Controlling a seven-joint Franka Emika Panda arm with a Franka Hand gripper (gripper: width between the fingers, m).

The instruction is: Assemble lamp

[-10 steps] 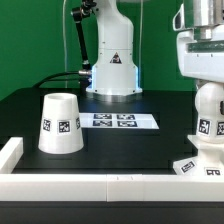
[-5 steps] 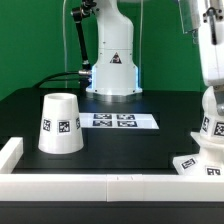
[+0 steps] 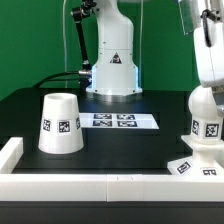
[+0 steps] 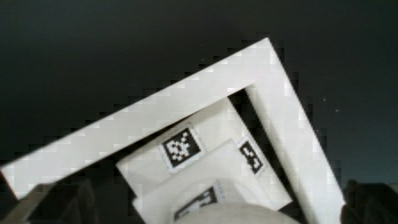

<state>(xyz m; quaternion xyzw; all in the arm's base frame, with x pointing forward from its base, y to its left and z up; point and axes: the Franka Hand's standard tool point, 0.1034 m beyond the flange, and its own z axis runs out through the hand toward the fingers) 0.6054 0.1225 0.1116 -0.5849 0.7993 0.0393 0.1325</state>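
The ball-shaped bulb (image 3: 208, 118) stands on the flat square base (image 3: 196, 167) at the exterior view's right, close to the front rail. My gripper (image 3: 205, 90) comes down from above and is open at the top of the bulb. In the wrist view the bulb (image 4: 231, 205) fills the space between my dark fingers, with the tagged base (image 4: 192, 150) beneath it. The truncated-cone shade (image 3: 60, 124) stands upright, narrow end up, on the exterior view's left, well apart from my gripper.
The marker board (image 3: 118, 121) lies flat mid-table in front of the robot's pedestal (image 3: 112, 70). A white rail (image 3: 100, 186) borders the table's front and left; its corner (image 4: 267, 70) frames the base in the wrist view.
The bulb and my gripper swung toward the exterior view's right half a second ago, then came back left and more upright. The shade and the marker board have not moved.
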